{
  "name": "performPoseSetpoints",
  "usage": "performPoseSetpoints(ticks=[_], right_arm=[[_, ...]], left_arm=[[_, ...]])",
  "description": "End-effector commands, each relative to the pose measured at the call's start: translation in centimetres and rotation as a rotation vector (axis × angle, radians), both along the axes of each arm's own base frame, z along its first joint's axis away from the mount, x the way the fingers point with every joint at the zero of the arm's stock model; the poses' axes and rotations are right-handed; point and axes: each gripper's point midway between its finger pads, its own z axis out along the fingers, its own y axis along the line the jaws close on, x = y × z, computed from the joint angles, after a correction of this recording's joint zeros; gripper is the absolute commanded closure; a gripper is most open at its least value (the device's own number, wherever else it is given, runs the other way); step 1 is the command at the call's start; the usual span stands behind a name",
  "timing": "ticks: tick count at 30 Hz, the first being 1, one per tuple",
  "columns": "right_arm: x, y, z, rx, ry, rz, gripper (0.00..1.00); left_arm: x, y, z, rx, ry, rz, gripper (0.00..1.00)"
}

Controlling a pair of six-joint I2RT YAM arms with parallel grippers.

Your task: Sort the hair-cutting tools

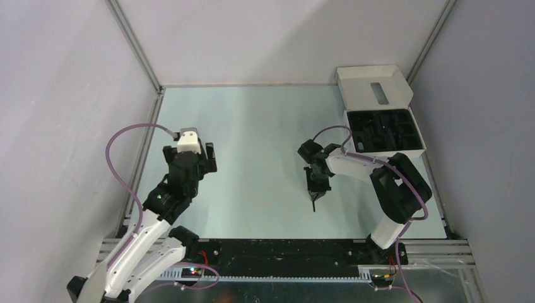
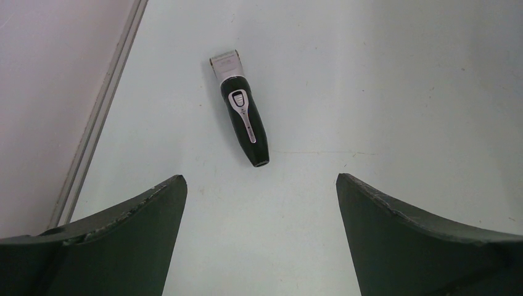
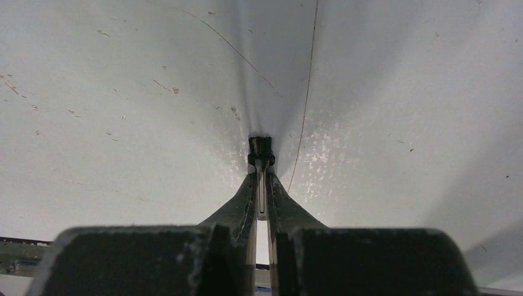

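pinches the thin brush [image 3: 261, 151] in the right gripper [image 3: 262, 184], jaws pressed tight on it, over the middle of the table [image 1: 252, 132], apart from the box [image 1: 356, 88]. hangs the left gripper [image 2: 260, 180] wide open above the clipper [image 2: 243, 117], lying flat near the left edge.

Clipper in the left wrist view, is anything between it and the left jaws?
Nothing visible does. The clipper lies on the table ahead of the open left jaws, only bare surface between them.
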Motion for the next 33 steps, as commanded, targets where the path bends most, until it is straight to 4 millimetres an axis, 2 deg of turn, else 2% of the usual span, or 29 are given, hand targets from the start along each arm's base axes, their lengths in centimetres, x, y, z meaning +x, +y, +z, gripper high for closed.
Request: performPoseSetpoints(ticks=[1,10,16,22,29,33], right_arm=[[2.0,0.3,0.1,-0.022,-0.115,0.001,0.98],[2.0,1.9,2.1,0.037,-0.182,0.039,1.00],[2.0,3.4,3.7,0.088,-0.250,0.094,1.00],[2.2,3.8,4.4,0.103,-0.285,0.118,1.00],[3.1,3.2,6.1,0.114,-0.341,0.115,1.00],[4.3,1.2,7.1,0.091,-0.374,0.083,1.00]], left_arm=[[0.3,-0.2,2.0,-0.034,-0.060,0.004,0.02],[0.3,-2.2,1.7,-0.138,-0.034,-0.062,0.02],[0.0,-5.8,1.1,-0.313,0.006,-0.172,0.02],[-0.5,-9.3,-0.2,-0.451,0.087,-0.286,0.02],[-1.0,-9.9,-0.9,-0.496,0.122,-0.296,0.02],[-1.1,-9.1,-0.6,-0.474,0.112,-0.265,0.02]])
